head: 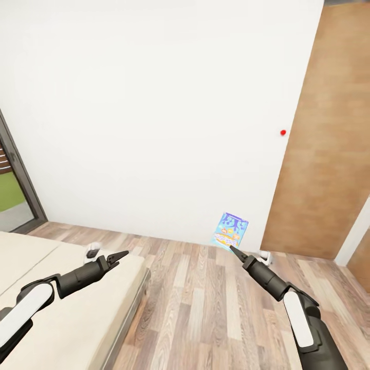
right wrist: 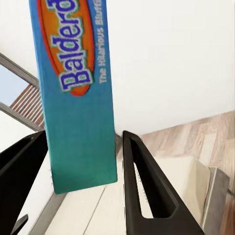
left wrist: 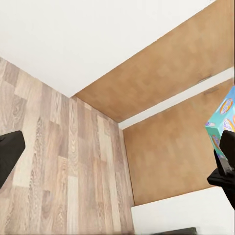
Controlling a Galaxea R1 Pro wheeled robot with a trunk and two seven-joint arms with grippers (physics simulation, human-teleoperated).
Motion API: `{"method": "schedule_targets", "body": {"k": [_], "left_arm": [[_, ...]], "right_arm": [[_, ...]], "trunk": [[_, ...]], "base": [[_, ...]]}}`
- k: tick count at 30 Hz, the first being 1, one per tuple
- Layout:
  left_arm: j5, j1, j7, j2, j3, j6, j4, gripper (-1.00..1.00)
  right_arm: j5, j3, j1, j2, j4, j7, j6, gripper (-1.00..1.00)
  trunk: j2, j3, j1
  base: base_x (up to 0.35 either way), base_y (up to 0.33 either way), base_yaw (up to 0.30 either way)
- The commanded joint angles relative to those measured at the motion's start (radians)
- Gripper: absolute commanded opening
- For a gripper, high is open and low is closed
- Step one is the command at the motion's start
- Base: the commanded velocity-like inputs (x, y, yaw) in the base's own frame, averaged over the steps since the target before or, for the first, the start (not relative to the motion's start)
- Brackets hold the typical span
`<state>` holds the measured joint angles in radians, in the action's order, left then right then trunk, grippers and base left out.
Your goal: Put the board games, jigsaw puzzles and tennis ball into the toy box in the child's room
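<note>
Both arms reach out low in front. Over the bed's (head: 61, 288) corner, the left gripper (head: 119, 256) is spread open with nothing in it. Over bare wood floor (head: 205, 303), the right gripper (head: 235, 250) pinches the blue game box (head: 229, 230). Beyond stand a white wall (head: 154, 103) and brown door (head: 324, 144).

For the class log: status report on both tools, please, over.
Right tool shut on small blue cartoon-printed game box. Left tool open, above cream bed. Nothing in the way.
</note>
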<state>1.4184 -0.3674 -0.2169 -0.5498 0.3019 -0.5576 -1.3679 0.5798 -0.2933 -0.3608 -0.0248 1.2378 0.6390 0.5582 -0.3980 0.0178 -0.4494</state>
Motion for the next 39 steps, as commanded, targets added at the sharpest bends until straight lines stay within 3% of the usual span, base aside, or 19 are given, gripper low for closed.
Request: {"method": "schedule_targets", "body": {"k": [1, 39], "left_arm": [[0.005, -0.001, -0.001, -0.001, 0.001, -0.002, 0.0, 1.0], [0.005, -0.001, -0.002, -0.001, 0.002, -0.004, 0.0, 1.0]], "right_arm": [[0.008, -0.003, -0.001, -0.001, 0.0, 0.001, 0.008, -1.0], [0.009, -0.004, -0.001, -0.002, 0.0, -0.003, 0.006, -1.0]], "trunk": [[-0.002, 0.001, -0.001], [-0.002, -0.038, -0.001]], "base": [[0.0, 0.0, -0.247], [0.0, 0.0, -0.247]]}}
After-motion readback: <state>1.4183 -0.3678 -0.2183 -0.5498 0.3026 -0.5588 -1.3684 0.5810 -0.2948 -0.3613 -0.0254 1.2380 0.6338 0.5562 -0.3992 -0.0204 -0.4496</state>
